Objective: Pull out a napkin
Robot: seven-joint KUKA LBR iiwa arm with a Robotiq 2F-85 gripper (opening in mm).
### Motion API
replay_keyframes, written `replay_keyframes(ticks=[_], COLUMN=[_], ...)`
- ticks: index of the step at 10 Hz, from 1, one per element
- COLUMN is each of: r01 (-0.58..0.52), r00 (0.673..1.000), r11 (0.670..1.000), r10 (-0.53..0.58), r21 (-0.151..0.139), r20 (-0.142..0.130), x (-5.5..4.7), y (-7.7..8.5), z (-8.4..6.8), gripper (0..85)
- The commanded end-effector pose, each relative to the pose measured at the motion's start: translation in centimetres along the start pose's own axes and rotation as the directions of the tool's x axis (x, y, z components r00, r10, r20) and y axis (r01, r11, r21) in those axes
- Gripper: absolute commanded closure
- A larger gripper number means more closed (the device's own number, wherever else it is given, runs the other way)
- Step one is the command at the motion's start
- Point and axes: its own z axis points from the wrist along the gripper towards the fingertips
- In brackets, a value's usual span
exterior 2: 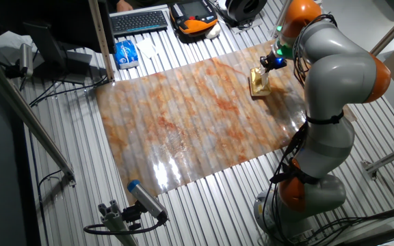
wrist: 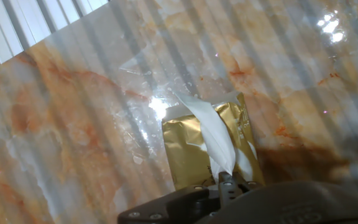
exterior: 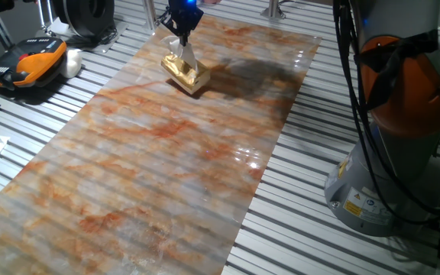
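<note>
A small shiny gold box [exterior: 189, 75] hangs in the air over the far end of the marbled mat [exterior: 151, 160]. From its top slot a white napkin [exterior: 183, 55] rises in a stretched cone up to my gripper [exterior: 182, 37], which is shut on the napkin's tip just above the box. In the hand view the napkin [wrist: 213, 134] runs as a drawn-out white strip from the gold box [wrist: 185, 152] to my closed fingertips [wrist: 227, 182] at the bottom edge. The other fixed view has the gripper [exterior 2: 271, 65] right over the box [exterior 2: 258, 87]. Most of the napkin is still inside the box.
An orange-and-black pendant [exterior: 25, 65] lies left of the mat on the slatted table. A keyboard [exterior 2: 139, 20] and a blue packet [exterior 2: 125, 53] sit beyond the mat's far side. The arm's base [exterior: 392, 168] stands beside the mat's right edge.
</note>
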Motion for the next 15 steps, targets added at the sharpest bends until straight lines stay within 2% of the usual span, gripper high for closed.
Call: replay_keyframes(ticks=[1, 3, 12, 15], r01=[0.0, 0.0, -0.023, -0.025], r00=[1.0, 1.0, 1.0, 1.0], r11=[1.0, 1.0, 1.0, 1.0], r10=[0.0, 0.0, 0.022, 0.025], r21=[0.001, 0.003, -0.008, 0.017], r20=[0.0, -0.003, -0.015, -0.003], x=[0.0, -0.04, -0.06, 0.11], y=[0.03, 0.08, 0.01, 0.57], z=[-0.11, -0.6, -0.64, -0.71], gripper=[85.0, 85.0, 85.0, 85.0])
